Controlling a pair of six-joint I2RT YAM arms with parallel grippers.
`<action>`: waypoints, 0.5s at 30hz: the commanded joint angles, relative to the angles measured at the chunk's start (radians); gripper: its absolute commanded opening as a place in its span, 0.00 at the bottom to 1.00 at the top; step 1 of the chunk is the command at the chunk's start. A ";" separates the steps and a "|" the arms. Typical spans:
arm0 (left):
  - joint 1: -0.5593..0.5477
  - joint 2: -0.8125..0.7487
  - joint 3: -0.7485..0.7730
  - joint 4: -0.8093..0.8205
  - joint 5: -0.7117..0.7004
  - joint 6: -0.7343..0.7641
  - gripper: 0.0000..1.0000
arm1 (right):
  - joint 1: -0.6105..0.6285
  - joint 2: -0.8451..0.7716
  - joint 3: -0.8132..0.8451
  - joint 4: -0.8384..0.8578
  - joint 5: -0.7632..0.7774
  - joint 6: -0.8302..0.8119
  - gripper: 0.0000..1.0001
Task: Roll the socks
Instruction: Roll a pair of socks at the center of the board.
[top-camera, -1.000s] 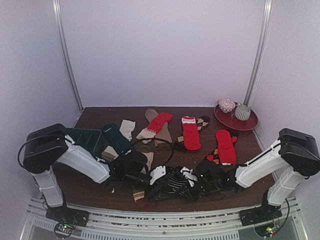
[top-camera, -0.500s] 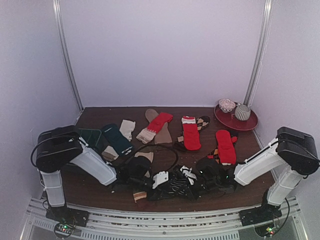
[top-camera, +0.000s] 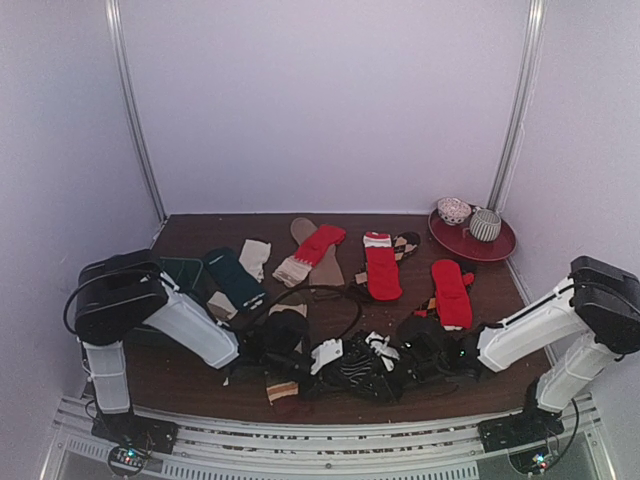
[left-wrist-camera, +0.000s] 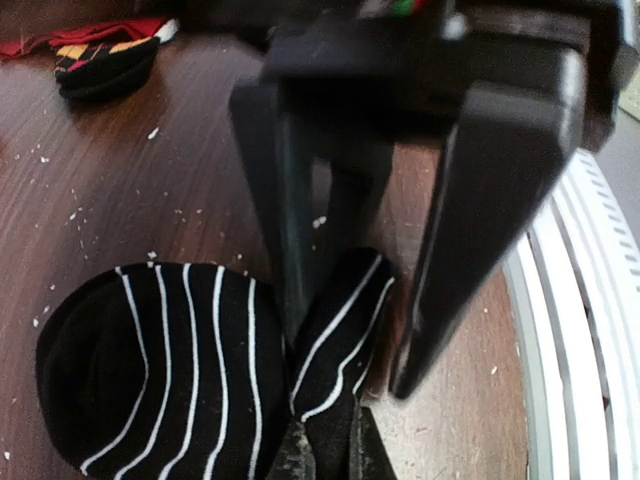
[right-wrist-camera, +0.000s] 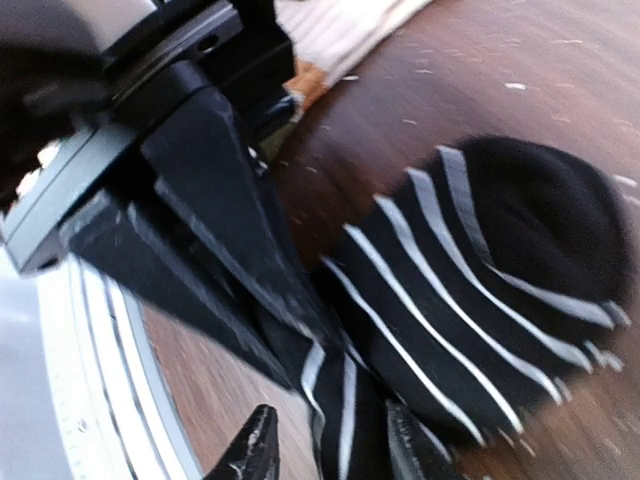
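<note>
A black-and-white striped sock (top-camera: 356, 370) lies near the table's front edge, partly rolled into a bundle (left-wrist-camera: 150, 370) (right-wrist-camera: 520, 250). My left gripper (top-camera: 322, 358) (left-wrist-camera: 330, 455) is shut on the sock's loose striped end (left-wrist-camera: 340, 320). The right gripper (top-camera: 402, 358) (right-wrist-camera: 332, 452) faces it from the other side. Its fingers (left-wrist-camera: 470, 210) stand apart around the same strip of sock, so it is open. Other socks lie flat further back: red ones (top-camera: 382, 268) (top-camera: 450, 293), a dark teal one (top-camera: 235, 278), a cream one (top-camera: 254, 257) and an argyle one (top-camera: 405, 243).
A dark green tray (top-camera: 185, 272) sits at the left, partly behind my left arm. A red plate (top-camera: 500, 247) at the back right holds a patterned bowl and a striped cup. A tan striped sock (top-camera: 276, 392) lies by the metal front rail (top-camera: 320, 440).
The left gripper has closed on the striped sock's end. The right gripper has opened its jaws and shifted slightly right.
</note>
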 joint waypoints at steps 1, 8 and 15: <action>0.008 0.042 0.016 -0.127 0.007 -0.096 0.00 | 0.037 -0.174 -0.098 -0.109 0.237 -0.106 0.40; 0.054 0.084 0.016 -0.144 0.061 -0.149 0.00 | 0.156 -0.381 -0.198 0.051 0.449 -0.312 0.43; 0.056 0.107 0.020 -0.142 0.092 -0.145 0.00 | 0.179 -0.242 -0.142 0.092 0.431 -0.380 0.42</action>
